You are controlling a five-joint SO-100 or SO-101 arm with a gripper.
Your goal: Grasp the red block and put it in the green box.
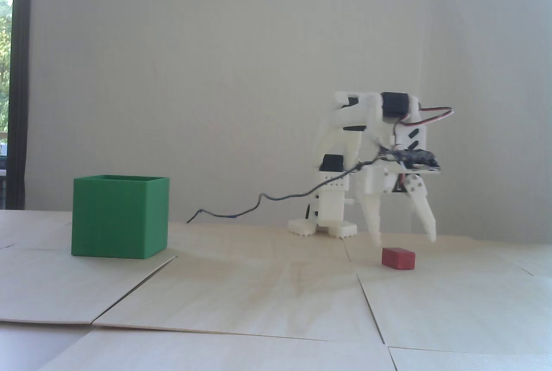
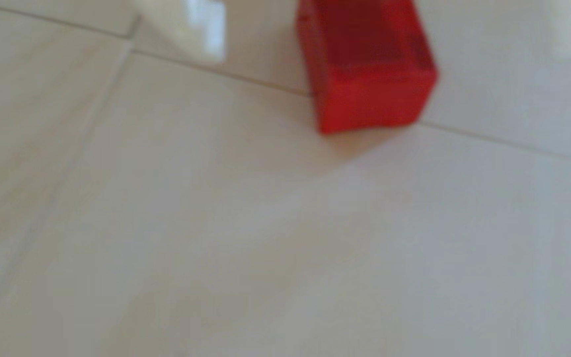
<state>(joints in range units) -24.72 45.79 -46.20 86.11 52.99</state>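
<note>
Red block (image 1: 398,257) lies flat on the pale wooden table (image 1: 241,293), across a panel seam in the wrist view (image 2: 370,68) | gripper (image 1: 405,239) hangs just above it, fingers spread wide, tips clear of the block, holding nothing | green box (image 1: 118,218) stands upright, well apart on the fixed view's left

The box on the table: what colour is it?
Bright green; the box shows best in the fixed view.
</note>
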